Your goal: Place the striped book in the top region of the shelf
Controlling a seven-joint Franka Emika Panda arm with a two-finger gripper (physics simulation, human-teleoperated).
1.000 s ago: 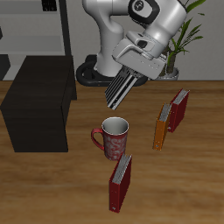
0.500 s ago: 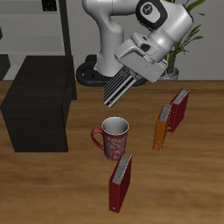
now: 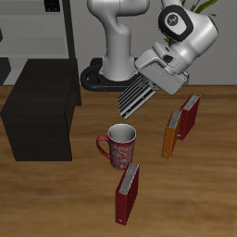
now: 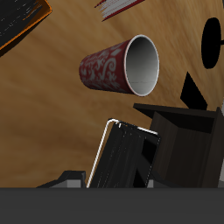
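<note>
The striped book [image 3: 136, 93] hangs in the air above the table, tilted, pinched in the gripper [image 3: 152, 81], whose fingers are closed on its upper end. It sits over the mug [image 3: 118, 145] and well apart from the shelf [image 3: 42, 108], which stands dark and boxy on the table beside the mug. In the wrist view the book [image 4: 125, 157] shows only as a dark slab with a pale edge (its stripes are hard to make out there), and the fingertips show just above the dark band along the edge of the picture, one on each side of the book.

The table [image 3: 56, 199] is warm brown wood grain. Nearer its front edge a dark red book [image 3: 128, 193] stands upright; on the far side of the mug from the shelf stand an orange book [image 3: 171, 133] and a second dark red book [image 3: 189, 116], close together. Behind the shelf a pale grey rack [image 3: 46, 32] rises, cut off by the picture's edge. A potted plant [image 3: 192, 42] is mostly hidden behind the arm. The back of the room is plain grey.
</note>
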